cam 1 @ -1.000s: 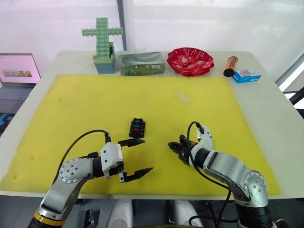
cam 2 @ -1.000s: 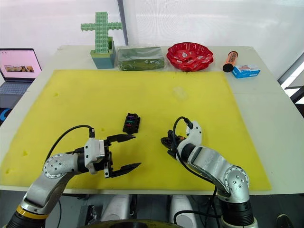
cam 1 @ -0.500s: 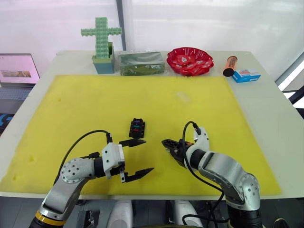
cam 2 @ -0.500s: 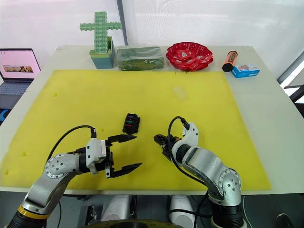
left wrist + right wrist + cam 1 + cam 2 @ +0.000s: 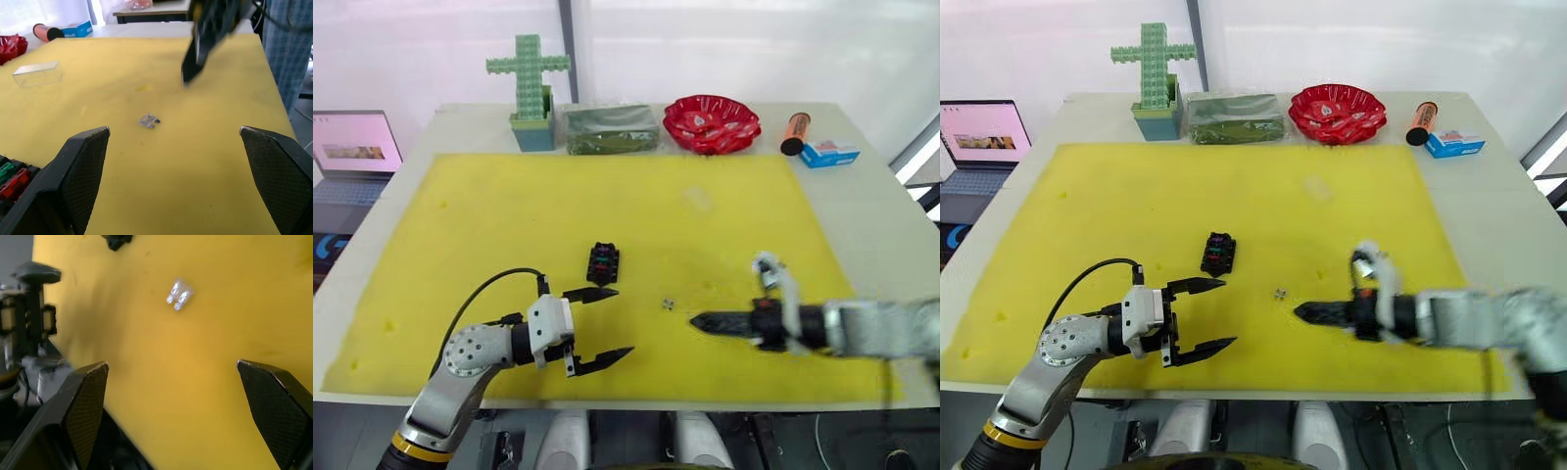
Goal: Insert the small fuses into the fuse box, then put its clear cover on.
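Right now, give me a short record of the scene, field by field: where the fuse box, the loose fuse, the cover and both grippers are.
fuse box: black, on the yellow mat, red and green fuses already seated
loose fuse: pale grey, lying flat on the mat between the two grippers
clear cover: lying on the mat, apart from the box
left gripper: open, low over the mat, just in front of the fuse box
right gripper: open, holding nothing, tip pointing toward the loose fuse
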### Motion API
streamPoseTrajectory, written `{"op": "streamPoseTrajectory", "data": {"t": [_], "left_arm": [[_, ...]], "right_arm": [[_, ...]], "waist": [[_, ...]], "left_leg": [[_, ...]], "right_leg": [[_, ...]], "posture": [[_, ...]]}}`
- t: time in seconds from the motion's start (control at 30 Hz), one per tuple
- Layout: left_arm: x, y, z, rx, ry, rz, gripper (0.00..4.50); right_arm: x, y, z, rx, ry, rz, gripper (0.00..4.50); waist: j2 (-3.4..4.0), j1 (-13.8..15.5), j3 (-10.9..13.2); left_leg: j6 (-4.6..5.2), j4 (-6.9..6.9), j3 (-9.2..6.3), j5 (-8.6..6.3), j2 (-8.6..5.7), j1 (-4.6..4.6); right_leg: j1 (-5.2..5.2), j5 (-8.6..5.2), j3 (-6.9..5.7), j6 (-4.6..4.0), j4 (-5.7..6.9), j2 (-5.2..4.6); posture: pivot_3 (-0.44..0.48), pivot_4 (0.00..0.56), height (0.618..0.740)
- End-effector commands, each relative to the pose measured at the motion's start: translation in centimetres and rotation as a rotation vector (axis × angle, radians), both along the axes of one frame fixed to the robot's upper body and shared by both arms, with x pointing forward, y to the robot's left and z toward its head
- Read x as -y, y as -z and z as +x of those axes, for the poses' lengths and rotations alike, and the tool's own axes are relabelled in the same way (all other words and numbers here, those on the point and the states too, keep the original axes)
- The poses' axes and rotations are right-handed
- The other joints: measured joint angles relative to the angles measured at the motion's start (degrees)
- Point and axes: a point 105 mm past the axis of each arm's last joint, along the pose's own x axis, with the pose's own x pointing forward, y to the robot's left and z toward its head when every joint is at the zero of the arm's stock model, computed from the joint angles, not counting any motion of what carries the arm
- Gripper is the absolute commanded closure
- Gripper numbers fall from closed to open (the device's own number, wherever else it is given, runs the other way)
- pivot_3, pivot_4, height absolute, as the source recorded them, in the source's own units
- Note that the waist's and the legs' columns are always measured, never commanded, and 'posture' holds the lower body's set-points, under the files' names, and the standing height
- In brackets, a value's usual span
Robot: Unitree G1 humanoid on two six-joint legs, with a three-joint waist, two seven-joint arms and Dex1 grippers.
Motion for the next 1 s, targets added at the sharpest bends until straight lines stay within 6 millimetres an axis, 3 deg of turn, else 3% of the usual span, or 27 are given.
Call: {"op": "streamPoseTrajectory", "data": {"t": [0.03,0.17,0.37,0.53,0.67,0.77,0.83,1.0], "left_arm": [[0.1,-0.9,0.0,0.045,0.014,-0.012,0.00],[0.3,-0.9,0.0,0.048,0.017,-0.014,0.00],[0.5,-0.8,-0.1,0.048,0.030,-0.014,0.00],[0.6,-0.7,-0.2,0.048,0.037,-0.013,0.00],[0.7,-0.9,-0.2,0.050,0.039,-0.012,0.00],[0.9,-1.3,-0.2,0.054,0.044,-0.014,0.00],[1.1,-1.5,-0.2,0.057,0.045,-0.015,0.00],[1.2,-1.7,-0.1,0.055,0.043,-0.014,0.00]], "right_arm": [[-0.9,-2.6,-0.2,-0.024,-0.178,0.103,0.04],[-2.2,-3.5,1.1,-0.008,-0.283,0.116,0.04],[-3.2,-1.7,2.6,0.000,-0.355,0.098,0.04],[-3.2,-0.1,3.4,0.003,-0.384,0.072,1.31],[-3.7,0.0,4.3,-0.014,-0.370,0.097,1.31],[-3.8,0.8,4.9,-0.012,-0.359,0.079,1.87],[-3.8,1.0,4.9,-0.019,-0.364,0.077,2.52],[-4.1,1.6,5.0,-0.017,-0.384,0.064,2.52]], "waist": [[-0.39,-0.2,0.0],[-0.42,0.0,0.0],[-0.40,0.1,0.0],[-0.40,0.0,0.0],[-0.40,0.0,0.0],[-0.40,0.1,0.0],[-0.40,0.1,0.0],[-0.40,0.0,0.0]], "left_leg": [[0.28,0.01,0.07,-0.16,0.10,0.01],[0.68,-0.02,0.13,-0.40,0.48,-0.04],[0.75,-0.02,0.28,-0.44,0.63,-0.06],[0.75,0.10,0.55,-0.44,0.61,-0.04],[0.74,0.14,0.56,-0.44,0.60,-0.01],[0.74,0.10,0.57,-0.44,0.61,0.00],[0.74,0.07,0.56,-0.44,0.61,-0.01],[0.74,0.10,0.57,-0.44,0.60,0.00]], "right_leg": [[-0.03,-0.01,0.00,0.01,0.01,0.19],[-0.28,-0.05,0.26,0.09,0.07,0.79],[-0.43,-0.05,0.41,0.09,0.14,0.98],[-0.47,0.00,0.61,0.04,0.14,0.93],[-0.46,0.05,0.64,-0.02,0.17,0.94],[-0.49,0.05,0.65,-0.01,0.18,0.96],[-0.49,0.05,0.64,-0.01,0.19,0.97],[-0.49,0.06,0.65,0.00,0.22,0.97]], "posture": [[0.000,0.150,0.740],[0.000,0.150,0.740],[0.000,0.150,0.740],[0.000,0.150,0.740],[0.000,0.150,0.740],[0.000,0.150,0.740],[0.000,0.150,0.740],[0.000,0.150,0.740]]}}
